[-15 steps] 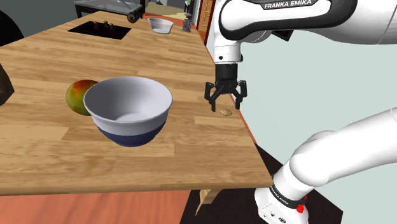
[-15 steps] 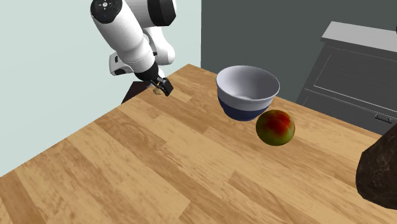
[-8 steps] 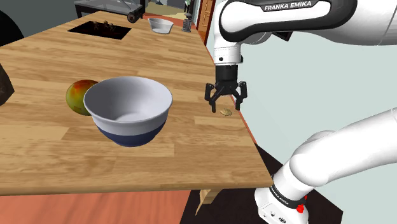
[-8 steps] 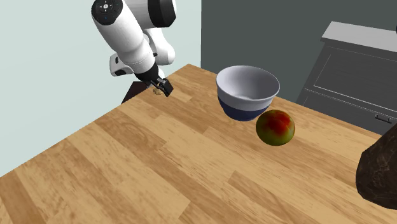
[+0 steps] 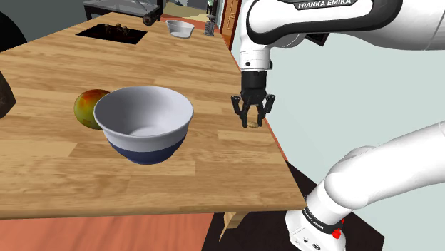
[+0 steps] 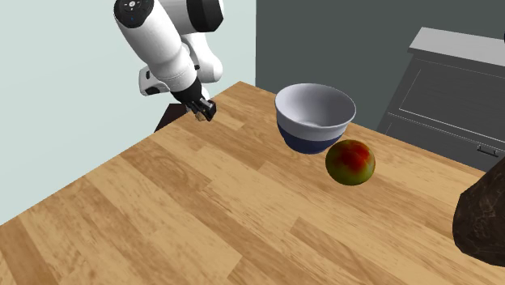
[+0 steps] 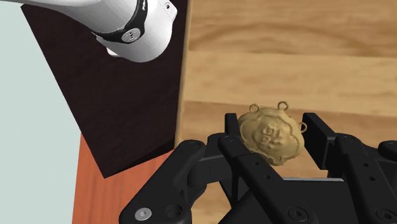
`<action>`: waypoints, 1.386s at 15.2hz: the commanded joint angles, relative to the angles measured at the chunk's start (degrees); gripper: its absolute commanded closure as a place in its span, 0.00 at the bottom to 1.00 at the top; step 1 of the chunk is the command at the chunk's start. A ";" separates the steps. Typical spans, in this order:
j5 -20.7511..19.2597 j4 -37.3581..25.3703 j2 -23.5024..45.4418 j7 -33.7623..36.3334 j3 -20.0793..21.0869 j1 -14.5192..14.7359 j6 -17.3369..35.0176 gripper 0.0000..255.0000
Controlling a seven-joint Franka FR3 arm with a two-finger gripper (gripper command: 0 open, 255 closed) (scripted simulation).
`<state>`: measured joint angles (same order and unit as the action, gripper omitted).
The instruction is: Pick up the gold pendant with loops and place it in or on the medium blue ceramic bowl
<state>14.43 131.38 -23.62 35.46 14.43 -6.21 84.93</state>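
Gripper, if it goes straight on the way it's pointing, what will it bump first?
The gripper points straight down and looks closed around the pendant, so the first thing it would press into is probably the wooden table right under the pendant.

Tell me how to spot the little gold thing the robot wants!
Find the wooden table, then its edge nearest the white robot arm. There, under the black gripper, lies the gold pendant: flat, with tiny loops on its rim, far smaller than the bowl and fruit.
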 commanded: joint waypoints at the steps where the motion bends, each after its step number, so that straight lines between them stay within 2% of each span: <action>1: -0.99 0.37 0.20 0.00 -0.11 -0.13 -0.20 1.00; 3: -0.70 0.52 0.14 0.29 0.25 -0.06 -0.02 1.00; 21: -1.12 -13.18 0.07 2.18 -1.08 -0.37 -13.71 1.00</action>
<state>13.28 119.00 -23.66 37.48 13.37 -6.57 71.90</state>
